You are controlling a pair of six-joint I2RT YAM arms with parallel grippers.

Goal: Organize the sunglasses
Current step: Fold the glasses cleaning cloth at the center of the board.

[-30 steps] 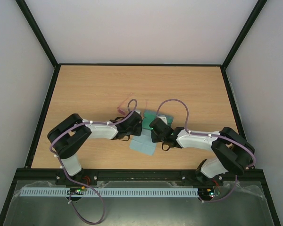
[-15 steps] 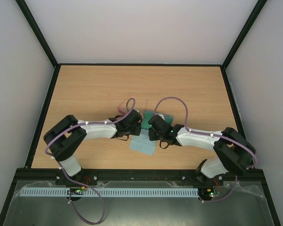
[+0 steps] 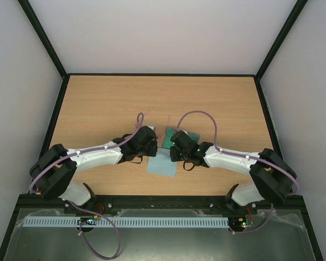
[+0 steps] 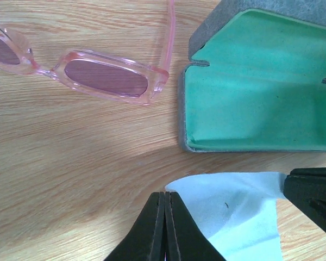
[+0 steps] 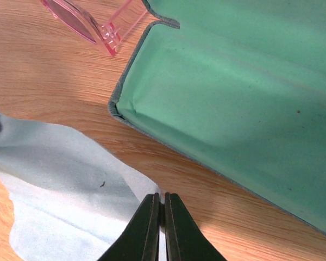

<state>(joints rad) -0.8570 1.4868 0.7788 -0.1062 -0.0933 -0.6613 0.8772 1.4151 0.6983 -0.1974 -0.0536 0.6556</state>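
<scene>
Blue cloth (image 4: 233,217) lies nearest you: the left pincer (image 4: 164,200) and right pincer (image 5: 159,202) are each pressed together on one of its edges. Beyond the left pincer, left of the open case (image 4: 250,92), the sunglasses (image 4: 106,76) rest on the surface (image 4: 70,163), long axis crosswise, so the left arm is nearer. One lens is cut off at the frame edge, and from overhead the arm hides most of the frame.

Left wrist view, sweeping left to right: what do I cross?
sunglasses → left gripper, shut on the cloth's corner → cloth. The open case spans the same stretch as the cloth, farther back, so it has no clear slot.
</scene>
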